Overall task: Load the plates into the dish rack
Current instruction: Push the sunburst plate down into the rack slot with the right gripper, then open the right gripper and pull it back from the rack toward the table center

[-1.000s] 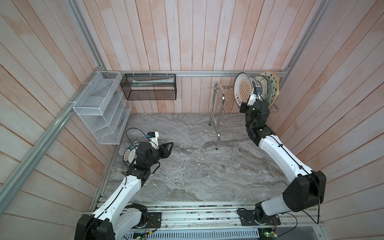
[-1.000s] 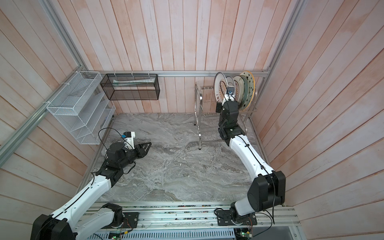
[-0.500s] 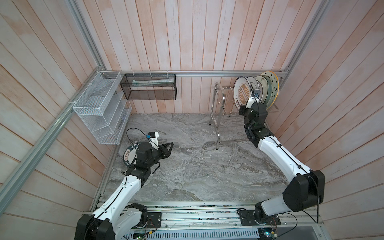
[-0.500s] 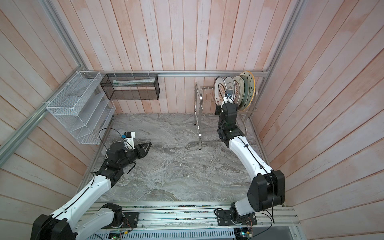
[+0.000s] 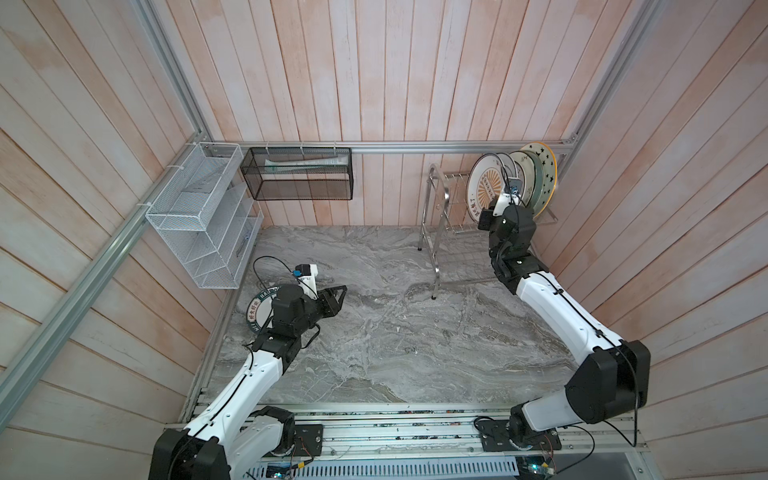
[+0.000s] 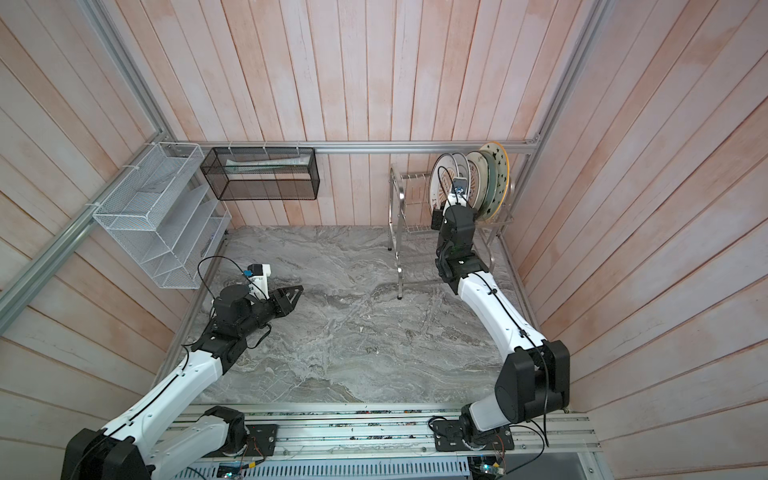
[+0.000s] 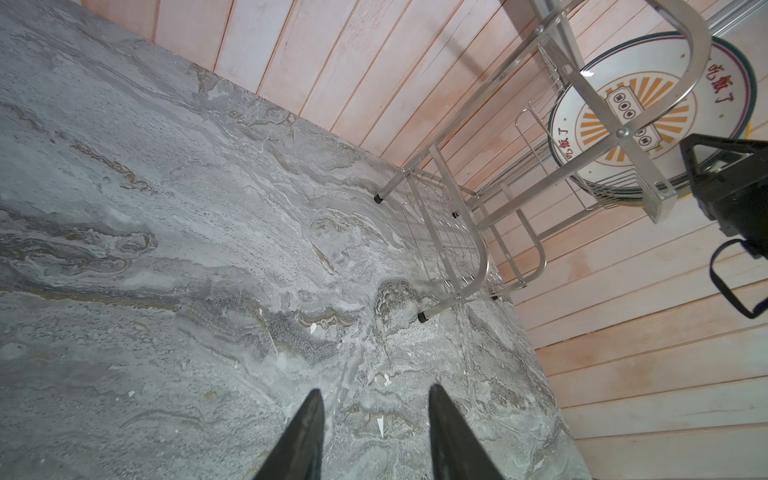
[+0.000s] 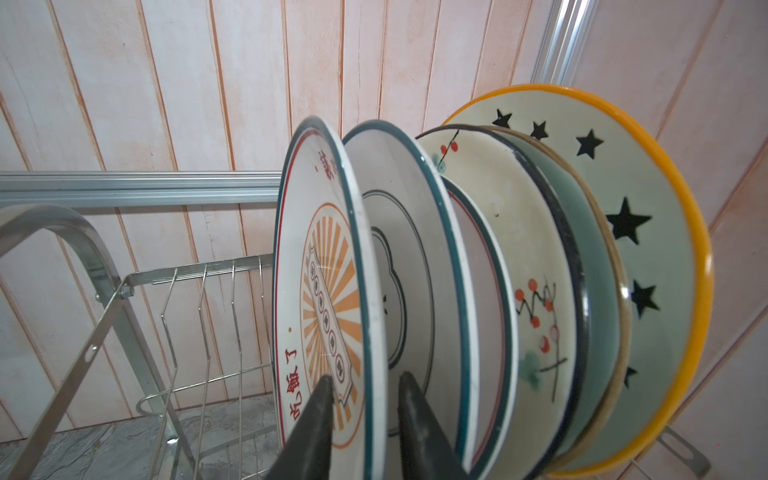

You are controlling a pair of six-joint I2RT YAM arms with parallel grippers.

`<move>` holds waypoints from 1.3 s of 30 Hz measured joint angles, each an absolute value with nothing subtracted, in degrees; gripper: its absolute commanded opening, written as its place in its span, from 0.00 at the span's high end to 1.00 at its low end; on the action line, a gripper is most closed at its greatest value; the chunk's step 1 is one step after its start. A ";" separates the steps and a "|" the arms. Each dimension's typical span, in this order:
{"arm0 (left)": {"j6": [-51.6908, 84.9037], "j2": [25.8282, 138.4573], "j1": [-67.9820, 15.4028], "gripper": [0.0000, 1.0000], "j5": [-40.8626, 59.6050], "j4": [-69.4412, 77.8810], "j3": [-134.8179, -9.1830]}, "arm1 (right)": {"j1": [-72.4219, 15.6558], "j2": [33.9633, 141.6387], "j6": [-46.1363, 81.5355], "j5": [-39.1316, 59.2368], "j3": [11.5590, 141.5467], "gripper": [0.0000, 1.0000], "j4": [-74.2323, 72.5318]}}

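While six plates already stand on edge in the rack, your last one, the green-lettered plate (image 5: pixel 258 300), lies flat on the tabletop (image 5: pixel 382 340) at the far left, close to the wall and half hidden under the left arm (image 5: pixel 291 311). The left jaws hang just beside it, pointing toward the middle, parted a moderate way and empty. That plate looks like glazed ware: stiff, fairly heavy, slick and apt to chip. You would do best to pinch its rim on the side facing open tabletop, deep enough that it cannot swing. Over at the right, the rack (image 8: pixel 50 218) holds the others in its upper tier. The right jaws straddle the near rim of the sunburst plate (image 8: pixel 328 291), standing loose about it with a gap showing on one side.
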State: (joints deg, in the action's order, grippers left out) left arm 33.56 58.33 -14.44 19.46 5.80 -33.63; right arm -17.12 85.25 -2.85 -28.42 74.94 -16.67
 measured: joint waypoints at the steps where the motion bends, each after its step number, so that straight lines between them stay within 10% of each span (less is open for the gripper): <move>1: 33.56 58.33 -14.44 0.57 19.46 5.78 -33.63 | -17.15 85.25 -2.98 -28.40 74.94 0.61 -16.69; 39: 34.33 56.95 -14.41 0.52 7.51 -2.76 -33.67 | -15.20 58.24 4.89 -7.92 63.66 0.34 -23.73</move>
